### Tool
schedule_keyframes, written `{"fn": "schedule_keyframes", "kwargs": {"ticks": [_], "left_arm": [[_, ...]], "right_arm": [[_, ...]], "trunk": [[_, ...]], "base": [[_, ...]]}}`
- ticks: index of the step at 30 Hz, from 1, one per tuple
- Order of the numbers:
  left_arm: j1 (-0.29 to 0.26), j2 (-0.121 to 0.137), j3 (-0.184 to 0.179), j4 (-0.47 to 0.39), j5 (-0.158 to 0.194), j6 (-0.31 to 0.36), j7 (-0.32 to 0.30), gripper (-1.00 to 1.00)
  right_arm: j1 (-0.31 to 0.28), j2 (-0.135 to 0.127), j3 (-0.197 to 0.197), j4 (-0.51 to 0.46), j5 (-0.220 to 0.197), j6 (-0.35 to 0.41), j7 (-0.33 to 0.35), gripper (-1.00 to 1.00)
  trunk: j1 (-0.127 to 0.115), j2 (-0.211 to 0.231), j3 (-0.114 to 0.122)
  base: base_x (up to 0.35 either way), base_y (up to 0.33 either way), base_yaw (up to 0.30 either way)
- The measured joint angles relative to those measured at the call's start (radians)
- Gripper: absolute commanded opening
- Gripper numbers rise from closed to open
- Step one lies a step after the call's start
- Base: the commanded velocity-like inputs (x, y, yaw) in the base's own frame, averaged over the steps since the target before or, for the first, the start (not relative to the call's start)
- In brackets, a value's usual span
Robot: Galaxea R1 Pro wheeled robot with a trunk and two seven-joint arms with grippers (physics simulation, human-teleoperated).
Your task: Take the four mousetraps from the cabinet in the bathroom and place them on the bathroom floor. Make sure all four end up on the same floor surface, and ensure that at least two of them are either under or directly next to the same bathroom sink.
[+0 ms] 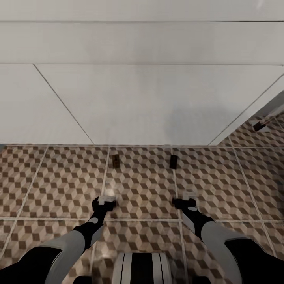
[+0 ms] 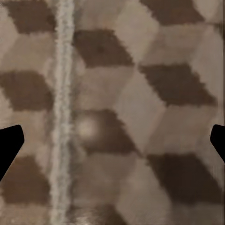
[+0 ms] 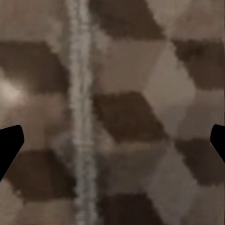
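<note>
With two mousetraps (image 1: 115, 160) (image 1: 173, 161) lying on the bathroom floor (image 1: 59, 177) beside the white fixture (image 1: 150, 102), my left claw (image 1: 105, 200) and right claw (image 1: 188, 198) hang spread and empty, two traps left.

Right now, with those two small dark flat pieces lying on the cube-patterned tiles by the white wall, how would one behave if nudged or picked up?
The small dark flat mousetrap lies low, so it would probably slide on the patterned tile floor, not tip. It looks light. Its thinness may make pinching awkward.

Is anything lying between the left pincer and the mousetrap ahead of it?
No. In the head view, only bare bathroom floor separates the left pincer from the mousetrap.
</note>
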Motion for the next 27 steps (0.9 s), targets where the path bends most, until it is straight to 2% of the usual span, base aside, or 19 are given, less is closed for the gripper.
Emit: {"fn": "schedule_keyframes", "kwargs": {"ticks": [27], "left_arm": [[0.0,0.0,0.0,0.001,0.0,0.0,-0.004,1.0]], "right_arm": [[0.0,0.001,0.0,0.0,0.0,0.0,0.0,1.0]], "trunk": [[0.0,0.0,0.0]], "base": [[-0.209,0.0,0.0]]}}
